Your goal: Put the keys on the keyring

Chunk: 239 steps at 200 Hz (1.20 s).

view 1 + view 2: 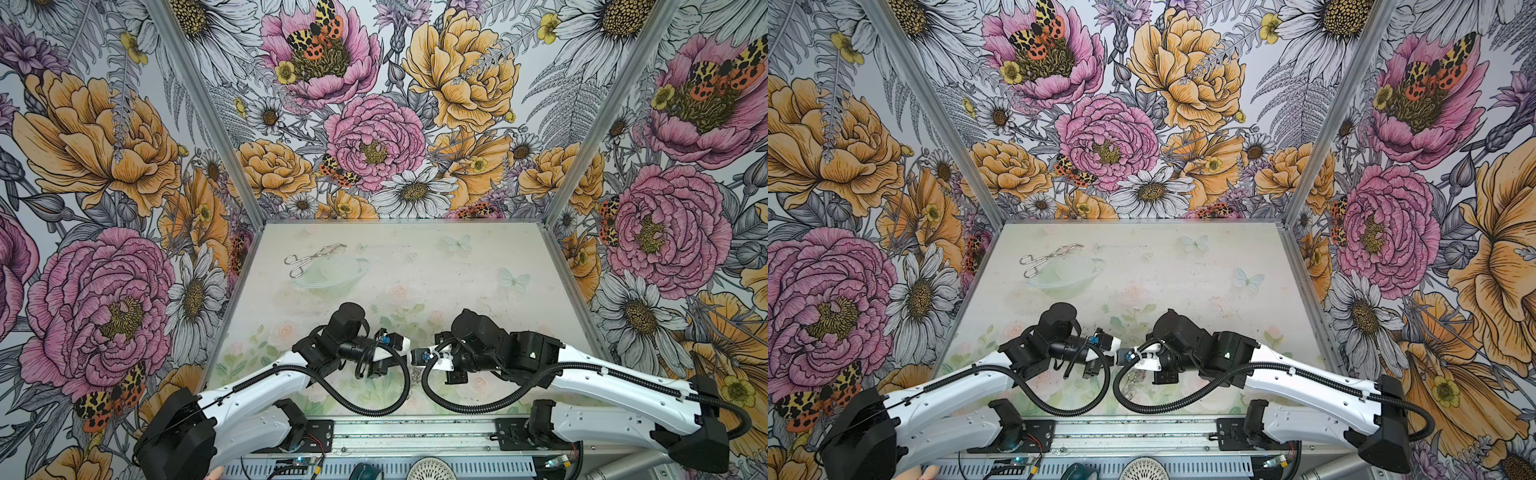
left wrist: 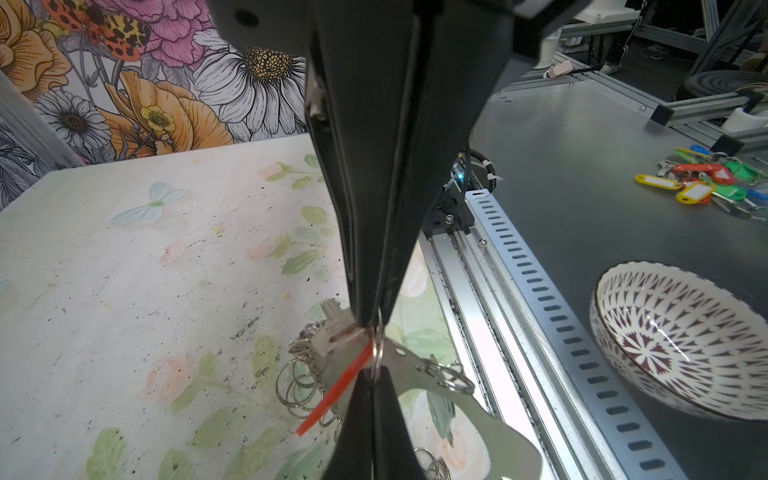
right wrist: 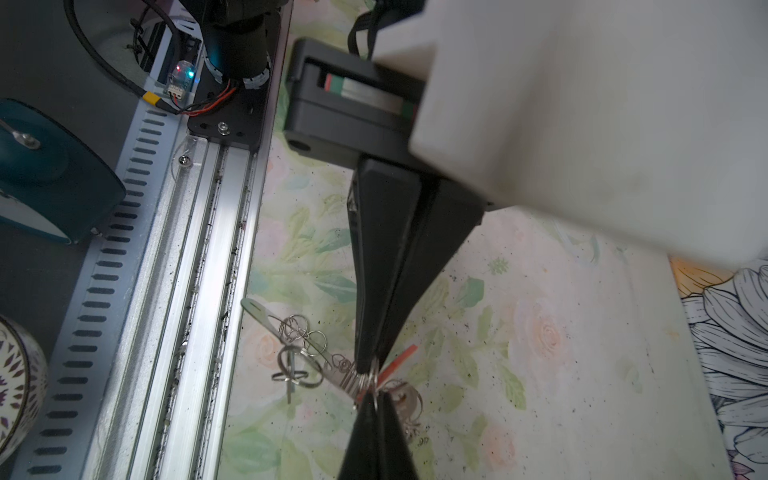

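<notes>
Entry, grip: my left end effector (image 2: 372, 376) and right end effector (image 3: 374, 394), both pressed together, tip to tip over the near middle of the bench (image 1: 436, 266). I cannot tell which of them pinches what.

Entry, step: threading. I judge it needs the small ring (image 2: 377, 353) held steady and the other tip turned slowly, without tugging.

Entry, the keys (image 2: 332, 338): silvery, with the red tag (image 2: 332, 401) edge-on, at the tips.

Entry, the keyring (image 2: 478, 415): a flat grey band fringed with silver rings, just beside them.
</notes>
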{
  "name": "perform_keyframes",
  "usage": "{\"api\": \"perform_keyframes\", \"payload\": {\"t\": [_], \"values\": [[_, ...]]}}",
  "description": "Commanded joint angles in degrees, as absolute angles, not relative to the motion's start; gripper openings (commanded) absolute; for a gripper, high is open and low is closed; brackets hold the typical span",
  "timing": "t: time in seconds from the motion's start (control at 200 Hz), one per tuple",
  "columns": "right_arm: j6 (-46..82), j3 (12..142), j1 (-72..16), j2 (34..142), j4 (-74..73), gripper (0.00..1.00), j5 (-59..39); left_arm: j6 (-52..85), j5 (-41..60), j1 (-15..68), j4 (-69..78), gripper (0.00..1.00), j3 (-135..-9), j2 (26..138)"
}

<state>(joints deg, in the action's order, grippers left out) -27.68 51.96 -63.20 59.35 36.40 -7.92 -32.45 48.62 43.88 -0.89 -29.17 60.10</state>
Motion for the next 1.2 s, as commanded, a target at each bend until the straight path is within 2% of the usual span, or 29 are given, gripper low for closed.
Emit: {"api": "perform_keyframes", "payload": {"t": [0.0,0.56,1.036,1.191], "values": [[-25.7,52.9,-61.9,59.6,36.5,0.03,-9.3,-34.5,49.8,45.0,0.0,0.0,-29.8,60.1],[-26.2,55.4,-60.8,61.7,39.7,0.09,-10.3,-36.1,48.8,46.0,-1.4,0.0,-30.5,60.1],[-26.1,56.9,-60.5,64.3,39.6,0.01,-12.8,-36.5,48.7,46.6,-1.6,0.0,-31.2,61.2],[-26.1,57.2,-60.5,65.1,38.8,0.02,-13.1,-36.7,48.7,47.4,-1.5,0.0,-31.8,61.8]]}}
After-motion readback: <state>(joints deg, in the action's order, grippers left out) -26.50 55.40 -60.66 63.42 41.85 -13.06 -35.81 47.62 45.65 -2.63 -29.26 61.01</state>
